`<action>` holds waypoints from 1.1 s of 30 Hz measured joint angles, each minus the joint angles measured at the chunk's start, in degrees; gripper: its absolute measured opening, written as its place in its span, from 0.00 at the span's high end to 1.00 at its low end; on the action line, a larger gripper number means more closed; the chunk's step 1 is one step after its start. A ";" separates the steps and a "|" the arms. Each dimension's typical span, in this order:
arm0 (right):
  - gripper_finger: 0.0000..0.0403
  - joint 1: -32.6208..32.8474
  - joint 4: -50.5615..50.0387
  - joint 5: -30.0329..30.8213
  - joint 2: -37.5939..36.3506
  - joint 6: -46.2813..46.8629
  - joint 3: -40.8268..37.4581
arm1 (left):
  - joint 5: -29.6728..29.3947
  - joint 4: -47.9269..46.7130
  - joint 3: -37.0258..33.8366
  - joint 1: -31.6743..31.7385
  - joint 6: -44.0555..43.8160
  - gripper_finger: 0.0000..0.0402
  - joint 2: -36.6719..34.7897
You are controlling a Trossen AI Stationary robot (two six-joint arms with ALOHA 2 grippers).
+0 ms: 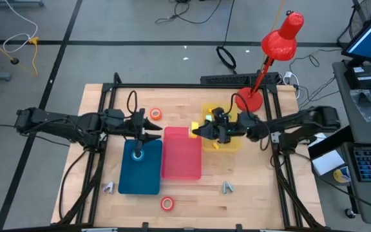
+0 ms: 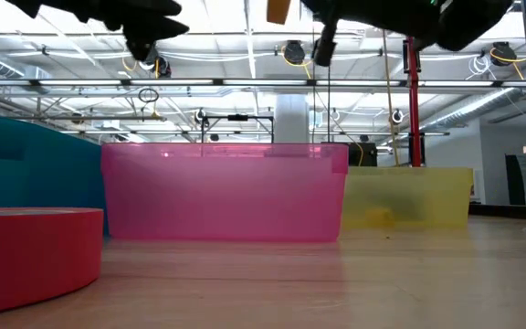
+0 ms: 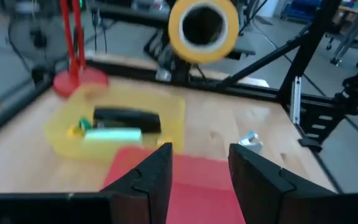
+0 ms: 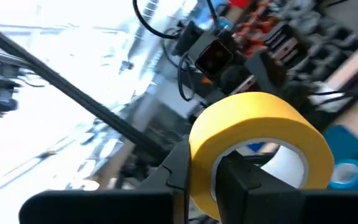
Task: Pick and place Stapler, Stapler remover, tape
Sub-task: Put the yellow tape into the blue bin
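Observation:
My right gripper (image 1: 197,131) is shut on a yellow tape roll (image 1: 193,129), which is in the air over the pink bin's back right corner. A black stapler (image 3: 127,118) lies in the yellow bin. My left gripper (image 1: 152,132) hovers open above the blue bin (image 1: 139,171), nothing between its fingers. A blue tape roll (image 1: 138,154) lies flat in that bin. An orange roll (image 1: 155,114) and a red-orange roll (image 1: 167,203) lie flat on the table. Two small silver staple removers (image 1: 109,187) (image 1: 228,187) rest near the front. My right gripper holds the yellow roll by its wall (image 4: 204,155), one finger (image 4: 244,177) inside the centre hole and one (image 4: 178,165) outside. The fingers come from the table's right, about level. The roll stands on edge, lifted clear, its hole (image 3: 202,25) facing the left arm.
A red desk lamp (image 1: 279,42) stands at the table's far right corner, its base (image 1: 248,100) beside the yellow bin. A green item (image 3: 112,134) lies by the stapler. Black frame rails (image 1: 192,85) run round the wooden tabletop. Bare wood lies in front of the bins.

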 joint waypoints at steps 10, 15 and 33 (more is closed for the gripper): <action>0.92 -0.11 25.19 3.39 14.52 9.73 0.00 | -8.21 10.59 0.00 -4.05 11.77 0.60 5.46; 0.92 -0.10 27.66 5.73 19.20 10.61 2.90 | -12.83 14.21 0.00 -5.26 14.04 0.60 7.77; 0.92 -0.17 20.09 3.30 25.61 11.29 13.44 | -14.08 14.66 -0.07 -5.63 14.45 0.60 9.79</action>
